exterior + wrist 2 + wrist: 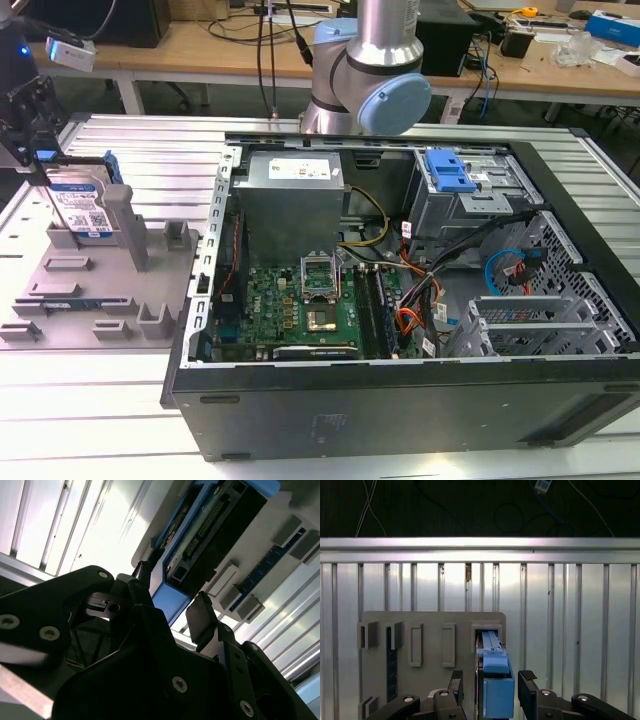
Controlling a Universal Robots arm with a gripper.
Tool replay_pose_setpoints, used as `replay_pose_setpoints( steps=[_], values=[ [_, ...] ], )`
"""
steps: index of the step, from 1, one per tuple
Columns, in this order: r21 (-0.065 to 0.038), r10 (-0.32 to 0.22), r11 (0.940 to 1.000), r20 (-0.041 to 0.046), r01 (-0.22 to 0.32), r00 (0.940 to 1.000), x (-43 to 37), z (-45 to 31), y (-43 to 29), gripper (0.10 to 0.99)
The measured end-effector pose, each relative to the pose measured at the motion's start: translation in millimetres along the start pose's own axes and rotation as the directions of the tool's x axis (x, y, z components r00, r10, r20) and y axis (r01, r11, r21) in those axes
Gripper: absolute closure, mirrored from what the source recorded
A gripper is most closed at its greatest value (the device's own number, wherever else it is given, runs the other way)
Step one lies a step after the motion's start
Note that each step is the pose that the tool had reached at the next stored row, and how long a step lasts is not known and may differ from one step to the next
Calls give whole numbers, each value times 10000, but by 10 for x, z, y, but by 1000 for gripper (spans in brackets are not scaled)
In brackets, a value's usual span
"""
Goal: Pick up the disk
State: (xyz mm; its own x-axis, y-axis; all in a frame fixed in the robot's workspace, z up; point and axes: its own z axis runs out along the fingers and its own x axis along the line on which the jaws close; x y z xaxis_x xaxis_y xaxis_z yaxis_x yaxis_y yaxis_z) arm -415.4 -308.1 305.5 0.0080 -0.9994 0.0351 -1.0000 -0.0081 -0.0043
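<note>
I am holding the gripper [491, 677] directly over the grey holder plate [100, 292], with its jaws apart and one on each side of the disk [495, 692]. In both wrist views the dark fingers [527, 681] are flanking the disk's blue rail. A sliver of light is showing on at least one side, so I judge that nothing is clamped yet. I am keeping the jaws spread this way because the disk is standing on its narrow edge. The only faces open to a squeeze are its two broad sides.

The disk is sitting upright in a slot at the far end of the plate as the exterior view shows it, with its labelled face [88, 212] turned outward. The slot is propping it vertical, which is leaving its upper edge free above the plate for a grip from overhead. Grey posts [132, 226] are rising from the plate just beside the disk, and I reckon they are crowding any wider approach. Several other slots in the plate are lying unfilled.

The ribbed metal table [90, 400] is carrying the plate. The open computer case [400, 425] is lying just beside the plate, on the side toward the exterior view's right. The arm [385, 60] is rising beyond that case, well apart from the plate.
</note>
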Motion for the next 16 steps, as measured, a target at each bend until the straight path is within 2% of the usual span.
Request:
replay_pose_setpoints(
  steps=[4, 7, 16],
  values=[
    [-1, -1, 10000, -1, 1, 10000, 9, 21, -2, 529],
    [1, 1, 10000, 22, -1, 10000, 20, 27, -30, 529],
    [0, 0, 10000, 35, 0, 10000, 20, 56, -32, 529]
  ],
)
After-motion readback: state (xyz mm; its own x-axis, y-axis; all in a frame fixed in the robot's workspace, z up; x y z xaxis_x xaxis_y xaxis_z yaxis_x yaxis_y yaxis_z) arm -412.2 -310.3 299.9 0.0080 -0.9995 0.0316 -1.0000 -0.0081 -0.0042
